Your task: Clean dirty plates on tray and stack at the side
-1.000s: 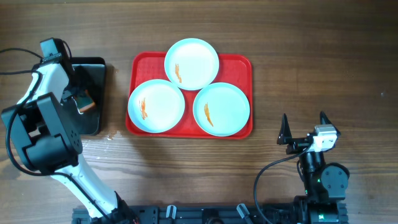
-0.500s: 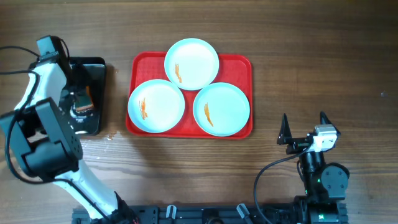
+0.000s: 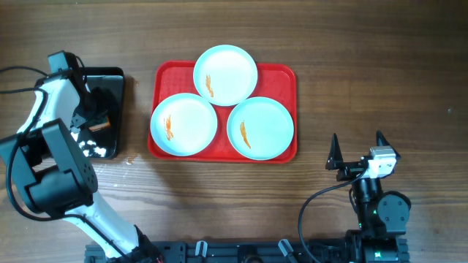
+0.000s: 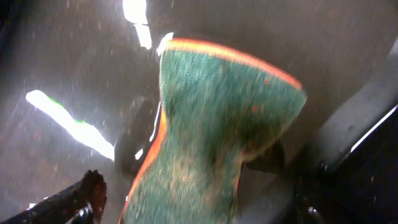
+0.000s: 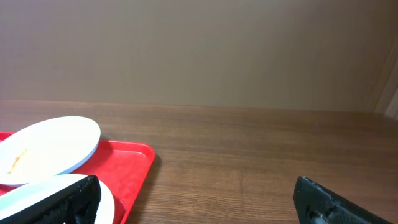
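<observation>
Right fingers (image 3: 335,155) gape wide and empty at the near right corner of the bench (image 3: 380,51). Left fingers (image 3: 89,111) are open around a green sponge (image 4: 217,124) over the black tray (image 3: 111,76) by the left edge. I see three orange-smeared plates (image 3: 184,124) on the red tray (image 3: 282,74), mid-bench toward the far edge.

dark brown wood-grain table (image 3: 380,66), plain beige wall (image 5: 199,50) behind, even light, no shadows to speak of

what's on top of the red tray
Three orange-smeared plates lie on the tray: far plate, left plate, right plate. The tray surface beneath them is hidden.
</observation>
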Available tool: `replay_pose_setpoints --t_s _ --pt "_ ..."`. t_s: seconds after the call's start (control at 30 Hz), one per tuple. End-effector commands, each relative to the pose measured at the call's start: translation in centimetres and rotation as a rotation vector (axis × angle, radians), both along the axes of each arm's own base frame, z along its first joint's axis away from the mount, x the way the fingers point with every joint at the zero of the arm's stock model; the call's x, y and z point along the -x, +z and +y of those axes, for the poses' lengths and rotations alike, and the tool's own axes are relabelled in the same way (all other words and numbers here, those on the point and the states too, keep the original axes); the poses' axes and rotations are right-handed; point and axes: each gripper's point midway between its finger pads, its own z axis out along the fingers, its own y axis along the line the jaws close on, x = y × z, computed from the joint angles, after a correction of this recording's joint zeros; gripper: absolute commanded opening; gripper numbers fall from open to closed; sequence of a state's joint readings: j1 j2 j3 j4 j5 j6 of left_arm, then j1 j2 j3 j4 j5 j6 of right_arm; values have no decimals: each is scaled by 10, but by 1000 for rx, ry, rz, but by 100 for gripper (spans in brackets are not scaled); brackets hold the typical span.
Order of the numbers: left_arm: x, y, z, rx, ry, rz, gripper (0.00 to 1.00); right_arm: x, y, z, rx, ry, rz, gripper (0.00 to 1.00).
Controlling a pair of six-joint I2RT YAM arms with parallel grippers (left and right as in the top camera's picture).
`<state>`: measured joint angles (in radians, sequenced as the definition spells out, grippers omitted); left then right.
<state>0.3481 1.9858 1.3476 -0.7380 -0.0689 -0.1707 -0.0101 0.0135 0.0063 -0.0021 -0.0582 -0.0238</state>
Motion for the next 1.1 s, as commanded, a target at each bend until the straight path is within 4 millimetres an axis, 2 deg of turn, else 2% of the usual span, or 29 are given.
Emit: replay_pose_setpoints --t_s 0.0,0.1,0.3,0.37,0.43,0.5,0.53,0.57,0.63,0.67,0.73,0.87,1.07 --pt "-13 5 4 -10 -8 -66 87 0 2 -2 2 -10 -8 100" --pt "-21 5 6 -22 -10 -97 77 0 2 -2 2 -10 -8 100" --pt "-16 -18 1 7 -61 -42 75 0 2 -2 2 -10 -8 100" --pt "-15 -20 1 10 -61 -34 70 0 2 -2 2 -10 -8 100" --pt "-14 -20 1 11 -61 -32 55 0 2 -2 2 -10 -8 100" --pt "-14 -20 1 8 -60 -31 48 0 2 -2 2 -10 -8 100" --pt "-13 -20 4 -10 -56 -23 34 0 2 -2 1 -10 -8 99" --pt "-10 -19 10 -40 -49 -10 24 0 2 -2 2 -10 -8 100" --pt "-5 -15 19 -97 -35 15 13 0 2 -2 2 -10 -8 100" --pt "-5 -10 21 -107 -33 10 5 0 2 -2 2 -10 -8 100" --pt "-8 5 21 -117 -23 -23 4 0 2 -2 2 -10 -8 100" --pt "-9 51 21 -146 -6 -109 4 0 2 -2 2 -10 -8 100" --pt "-13 144 11 -159 11 -357 4 0 2 -2 2 -10 -8 100"
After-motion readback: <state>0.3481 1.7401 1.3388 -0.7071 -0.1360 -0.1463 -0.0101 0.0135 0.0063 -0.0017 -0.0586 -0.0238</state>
